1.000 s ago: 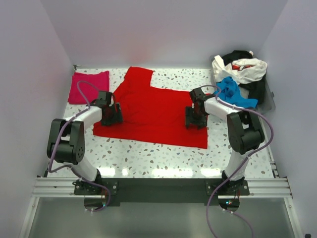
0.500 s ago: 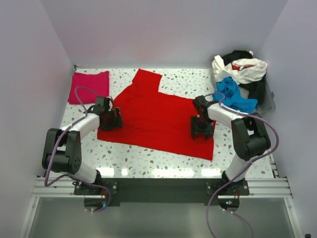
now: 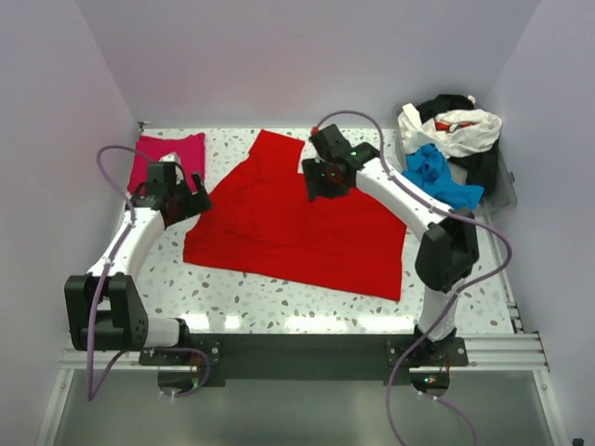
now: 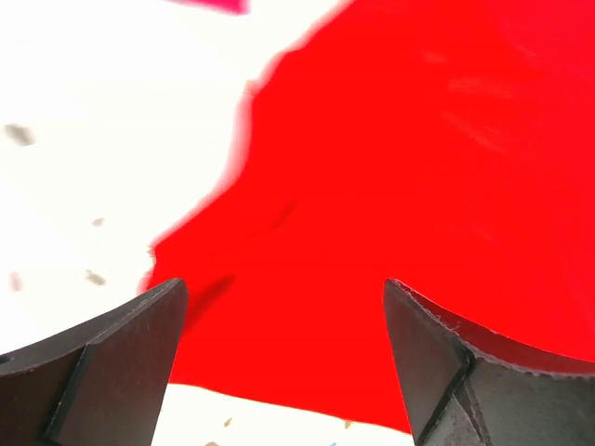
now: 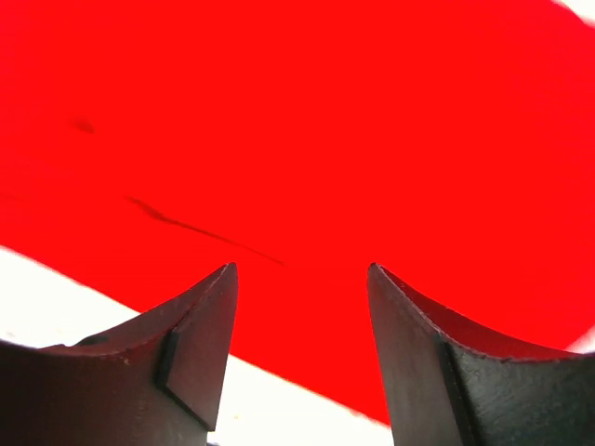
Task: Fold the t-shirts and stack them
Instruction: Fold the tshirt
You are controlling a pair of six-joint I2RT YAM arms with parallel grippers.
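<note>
The large red t-shirt (image 3: 297,228) lies spread flat across the middle of the table, one sleeve pointing to the back. It fills the left wrist view (image 4: 418,186) and the right wrist view (image 5: 297,121). My left gripper (image 3: 183,186) is open and empty, above the table at the shirt's left edge, near the folded magenta-pink shirt (image 3: 167,160). My right gripper (image 3: 325,178) is open and empty, above the shirt's back edge beside the sleeve. A heap with the blue shirt (image 3: 442,177), a white one (image 3: 456,130) and a black one (image 3: 446,102) sits back right.
The heap of shirts lies in a clear bin (image 3: 505,190) at the table's back right corner. White walls close in the table (image 3: 279,302) on three sides. Cables loop from both arms.
Both grippers have let go of the red shirt and lifted away: the left moved back and left, the right moved back and left to the shirt's far edge. The shirt has shifted a little to the right and now lies still.
</note>
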